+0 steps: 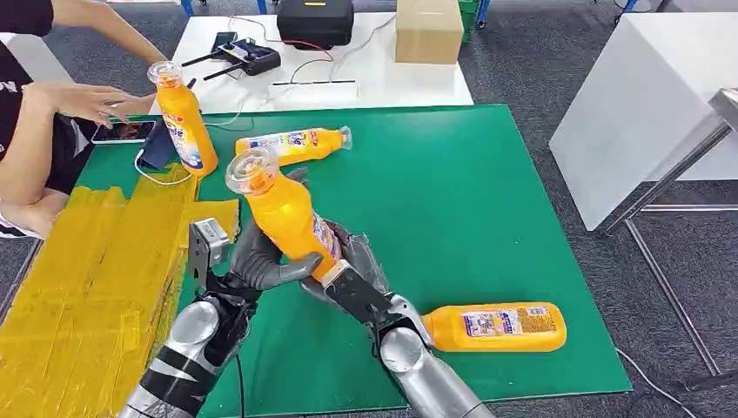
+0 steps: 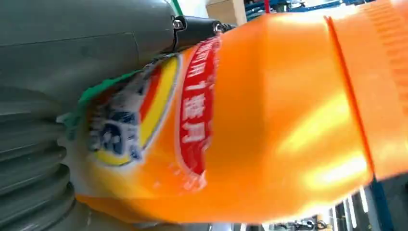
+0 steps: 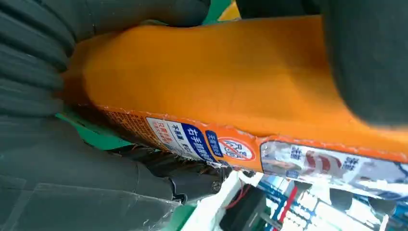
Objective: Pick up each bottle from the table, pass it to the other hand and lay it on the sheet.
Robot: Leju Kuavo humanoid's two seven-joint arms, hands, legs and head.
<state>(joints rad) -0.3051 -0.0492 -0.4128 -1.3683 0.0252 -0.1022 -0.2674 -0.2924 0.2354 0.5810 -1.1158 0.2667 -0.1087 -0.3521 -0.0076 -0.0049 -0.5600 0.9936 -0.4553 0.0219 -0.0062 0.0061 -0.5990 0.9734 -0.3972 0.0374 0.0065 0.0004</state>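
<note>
An orange bottle with a clear cap is held tilted above the green mat, cap up and towards the yellow sheet. My left hand is open at the bottle's middle on the sheet side. My right hand grips its lower end from the other side. Close up, the bottle lies against my left hand, and the bottle sits between the thumb and fingers of my right hand. Two more bottles lie on the mat, one at the back and one near my right arm.
A person is at the back left, and a further bottle stands upright at the mat's corner, beside a phone. Behind the mat a white table carries a cardboard box, a black case and a controller. A white cabinet stands to the right.
</note>
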